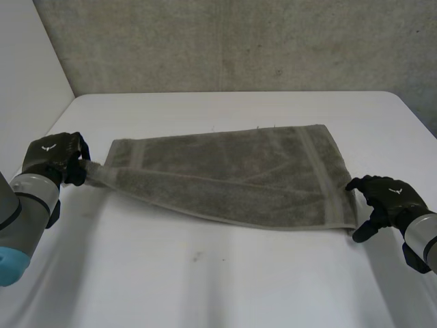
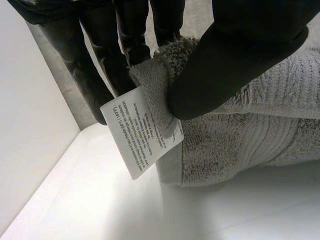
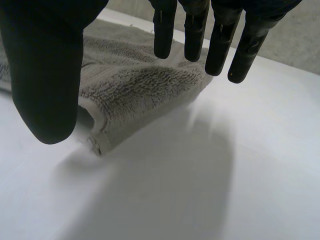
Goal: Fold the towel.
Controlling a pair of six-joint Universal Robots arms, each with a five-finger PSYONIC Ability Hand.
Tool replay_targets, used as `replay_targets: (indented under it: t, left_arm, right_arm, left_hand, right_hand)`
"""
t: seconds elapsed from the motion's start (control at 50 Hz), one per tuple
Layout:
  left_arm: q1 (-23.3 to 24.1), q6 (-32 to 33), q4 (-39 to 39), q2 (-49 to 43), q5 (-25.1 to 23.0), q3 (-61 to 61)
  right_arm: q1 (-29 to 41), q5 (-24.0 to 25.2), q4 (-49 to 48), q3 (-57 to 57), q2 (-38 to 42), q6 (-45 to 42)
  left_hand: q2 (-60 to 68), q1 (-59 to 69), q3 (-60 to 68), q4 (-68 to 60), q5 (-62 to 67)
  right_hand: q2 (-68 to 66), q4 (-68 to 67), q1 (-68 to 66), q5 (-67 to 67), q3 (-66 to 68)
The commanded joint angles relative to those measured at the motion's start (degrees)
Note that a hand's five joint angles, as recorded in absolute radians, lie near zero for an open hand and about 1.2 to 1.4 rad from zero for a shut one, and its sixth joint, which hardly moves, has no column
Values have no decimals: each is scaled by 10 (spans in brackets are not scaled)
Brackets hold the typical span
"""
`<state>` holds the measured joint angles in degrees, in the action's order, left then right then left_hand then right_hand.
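The towel (image 1: 232, 171) is pinched at the care label (image 2: 142, 132) corner by the left hand (image 1: 54, 158), apparently for tension, while the right hand (image 1: 388, 196) is held, fingers spread, at the opposite end.

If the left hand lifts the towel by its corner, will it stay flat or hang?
Likely hangs limp: the towel bunches to a point where the left hand pinches it. Its thick pile looks rough, so slipping seems unlikely.
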<state>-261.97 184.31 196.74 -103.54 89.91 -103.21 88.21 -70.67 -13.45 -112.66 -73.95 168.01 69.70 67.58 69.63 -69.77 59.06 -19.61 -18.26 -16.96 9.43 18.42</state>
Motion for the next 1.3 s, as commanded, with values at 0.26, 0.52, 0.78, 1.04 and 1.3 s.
replay_targets:
  t: [0.26,0.52,0.78,1.04,1.3]
  left_arm:
    - [1,0,1,-1,1,-5]
    - [1,4,-5,-2,2,-4]
    - [9,32,-128,46,2,-6]
    - [-1,128,-256,180,1,-94]
    - [-6,170,-234,176,0,-92]
  right_arm:
    - [6,-8,-59,26,64,72]
    - [2,-65,-125,35,65,57]
    - [1,-53,15,29,-87,-197]
    - [-34,-50,307,36,-214,-449]
    - [-31,-25,343,86,-171,-514]
  left_hand:
    - [103,124,104,-102,109]
    - [103,124,104,-102,109]
    - [103,124,104,-102,109]
    - [103,124,104,-102,109]
    - [103,124,104,-102,109]
  right_hand:
    - [-69,-83,-96,71,81]
    - [-604,-617,-630,606,616]
    - [-604,-617,-630,606,616]
    - [-604,-617,-630,606,616]
    - [-604,-617,-630,606,616]
